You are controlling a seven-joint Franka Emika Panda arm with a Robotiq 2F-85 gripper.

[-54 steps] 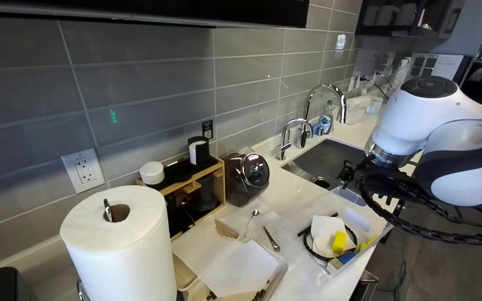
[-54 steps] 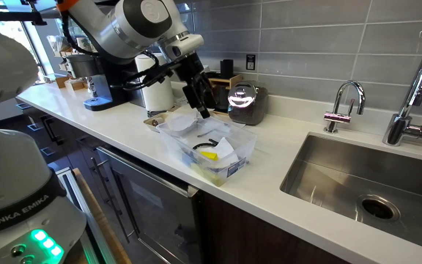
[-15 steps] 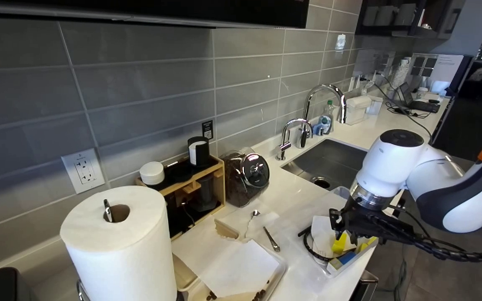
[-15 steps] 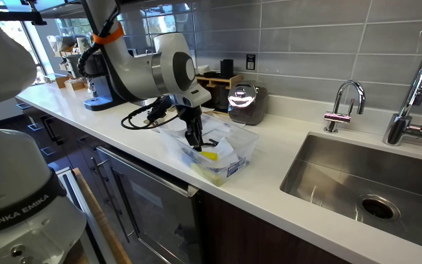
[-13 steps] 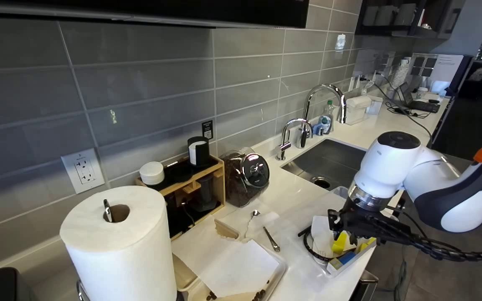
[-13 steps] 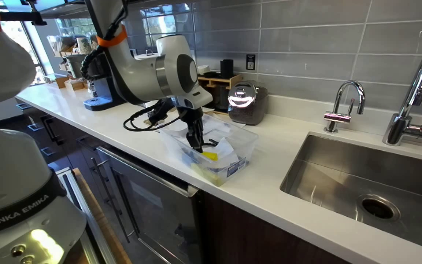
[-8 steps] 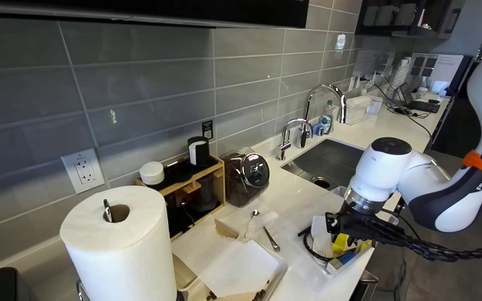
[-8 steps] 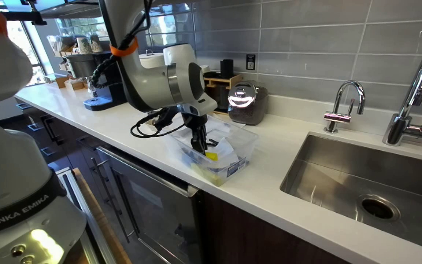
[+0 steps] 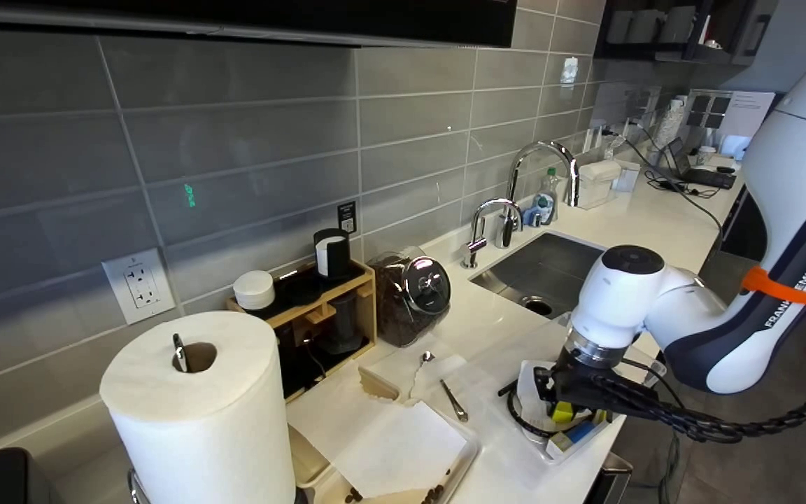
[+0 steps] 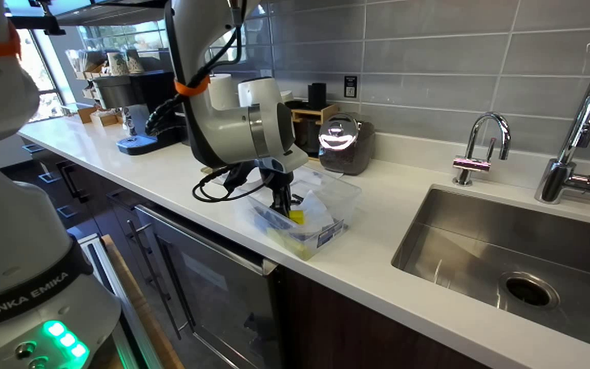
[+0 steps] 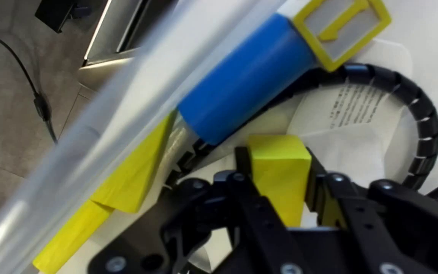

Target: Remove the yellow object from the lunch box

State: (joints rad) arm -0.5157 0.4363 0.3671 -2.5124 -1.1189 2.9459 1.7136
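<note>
The yellow object [image 11: 280, 182] is a small rectangular block, inside the lunch box [image 10: 351, 205], a clear plastic bin on the counter. My gripper [image 11: 278, 156] reaches down into the box from above. In the wrist view its black fingers press on the block from both sides, shut on it. The block's end sticks out a little past the fingertips; its lower part is partly covered by the gripper. Both exterior views show the block low in the box, against white paper; whether it touches the bottom I cannot tell.
Beside the block lie a blue cylinder [image 11: 247, 78], more yellow pieces [image 11: 135, 171] along the clear wall, and a coiled black cable [image 11: 426, 125]. Around the box are a spoon [image 9: 454, 401], a paper-covered tray [image 9: 469, 455], a dark jar [image 10: 346, 148] and the sink [image 10: 428, 246].
Over the last second my arm has come down and inward, carrying the gripper deeper into the box. It has closed around the yellow block, which now looks slightly turned.
</note>
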